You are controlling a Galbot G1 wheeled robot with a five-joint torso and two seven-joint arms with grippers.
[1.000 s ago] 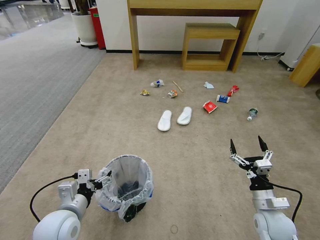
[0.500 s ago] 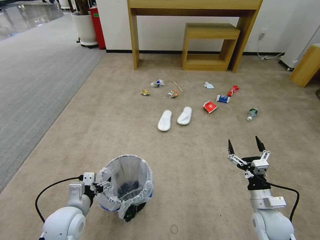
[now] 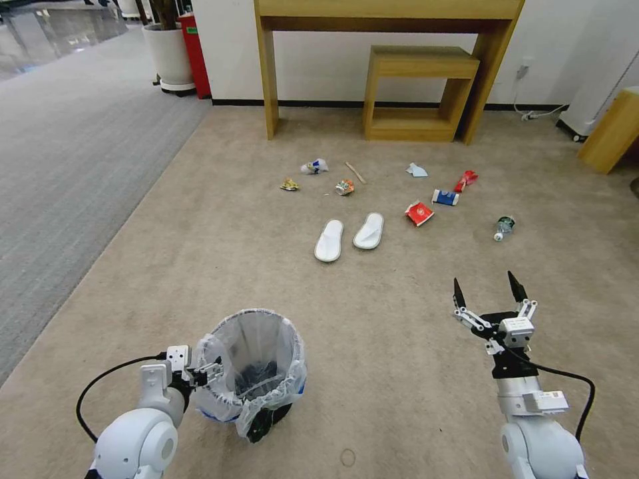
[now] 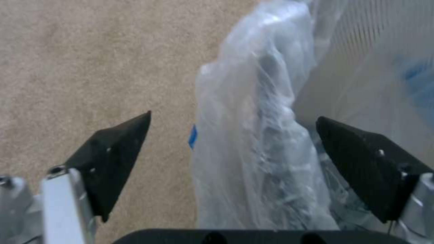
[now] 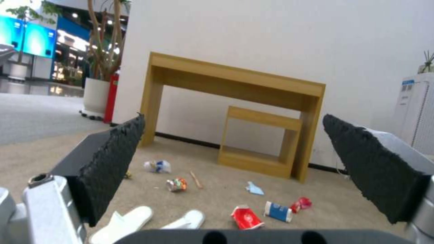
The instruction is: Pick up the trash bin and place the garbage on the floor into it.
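The trash bin (image 3: 290,362), light-coloured with a clear bag liner, stands on the beige floor (image 3: 219,233) close in front of me. My left gripper (image 3: 208,367) is open, its fingers straddling the bin's lined rim (image 4: 262,152) without closing on it. My right gripper (image 3: 484,279) hangs open and empty above the carpet at the right. Farther ahead lie two white slippers and the garbage: a red packet (image 3: 419,213), a blue-white cup (image 3: 444,197), a plastic bottle (image 3: 503,227), a pale blue tissue (image 3: 417,171), a wooden stick (image 3: 355,172) and wrappers (image 3: 344,187). The right wrist view looks between the open right gripper (image 5: 233,117) at the slippers (image 5: 122,222).
A tall wooden table (image 3: 389,10) with a low wooden stool (image 3: 419,63) under it stands against the far wall. Grey ribbed carpet (image 3: 66,146) runs along the left, with a white planter (image 3: 170,53) at its far end. A wooden piece (image 3: 609,133) sits far right.
My left arm has drawn back and lower, with its gripper staying at the bin's rim. The right gripper has drifted slightly left and farther forward. The bin and litter have not moved.
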